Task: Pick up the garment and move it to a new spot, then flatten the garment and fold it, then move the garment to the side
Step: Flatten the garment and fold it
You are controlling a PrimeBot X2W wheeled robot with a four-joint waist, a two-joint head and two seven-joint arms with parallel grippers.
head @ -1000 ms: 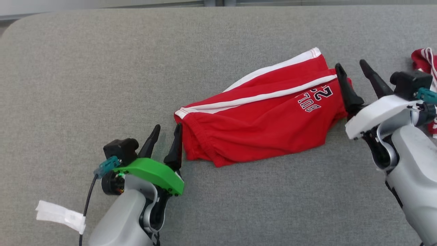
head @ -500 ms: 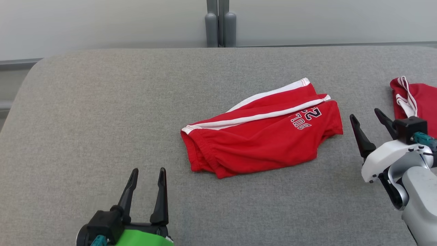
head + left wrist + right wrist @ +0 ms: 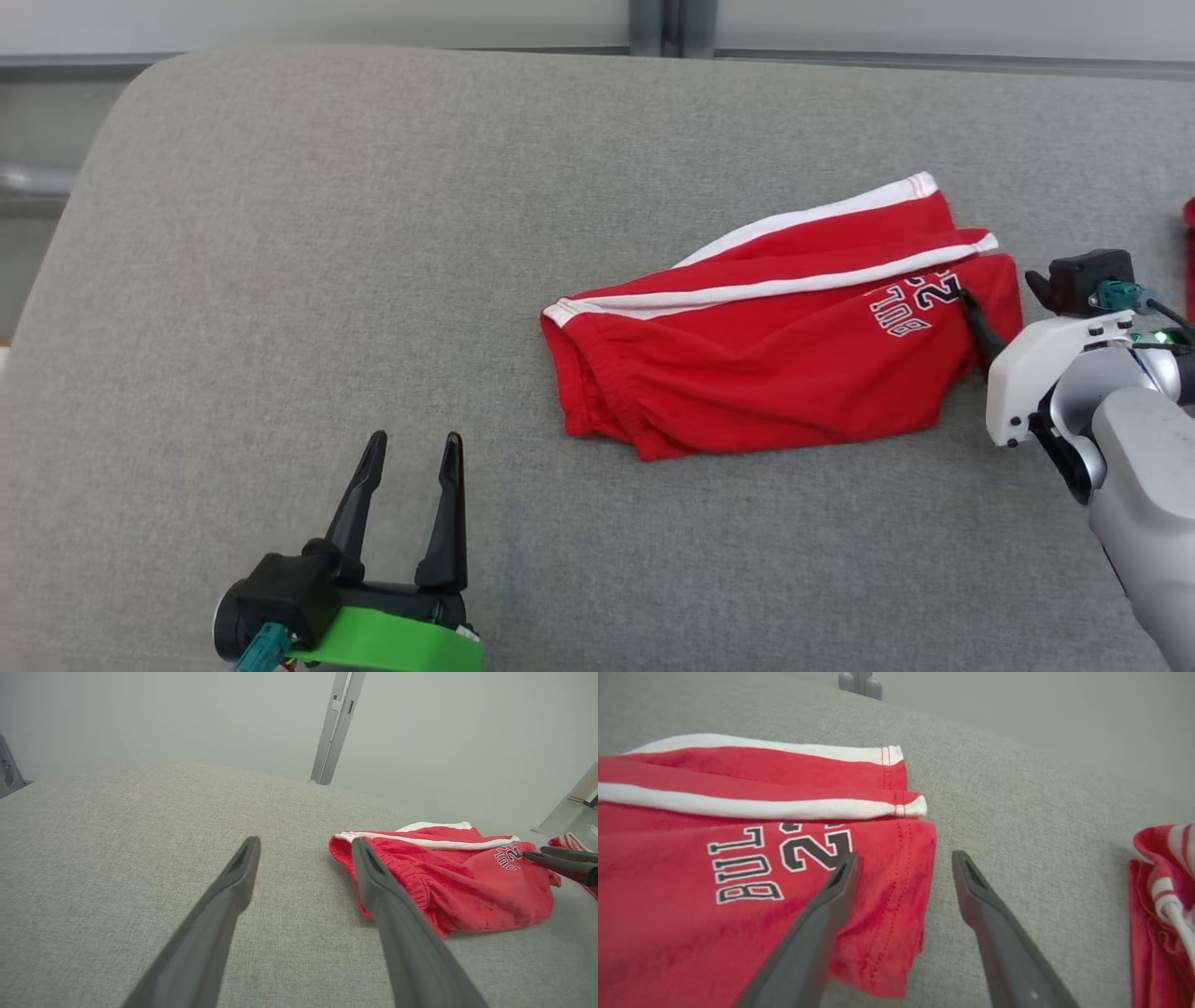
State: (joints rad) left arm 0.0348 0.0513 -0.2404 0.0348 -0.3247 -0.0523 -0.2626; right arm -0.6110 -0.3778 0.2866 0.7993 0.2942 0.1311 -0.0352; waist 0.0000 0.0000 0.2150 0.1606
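The garment (image 3: 775, 336) is a pair of red shorts with white side stripes and dark lettering, lying folded on the grey cushion (image 3: 280, 233). My right gripper (image 3: 999, 297) is at its right hem, open. In the right wrist view the right gripper (image 3: 906, 861) straddles the hem edge, with one finger over the garment (image 3: 691, 868) and the other over bare cushion. My left gripper (image 3: 414, 443) stands open at the lower left, well clear of the waistband. In the left wrist view the left gripper (image 3: 306, 851) is empty, with the garment (image 3: 458, 891) off to its right.
A second red and white piece of clothing (image 3: 1162, 905) lies to the right, close beside my right arm; a sliver of it (image 3: 1189, 261) shows at the head view's edge. A wall with a grey post (image 3: 667, 14) runs behind the cushion.
The head camera has shifted. Both grippers drew back from the garment's ends; the right one has since come back to the right hem. The garment lies as before.
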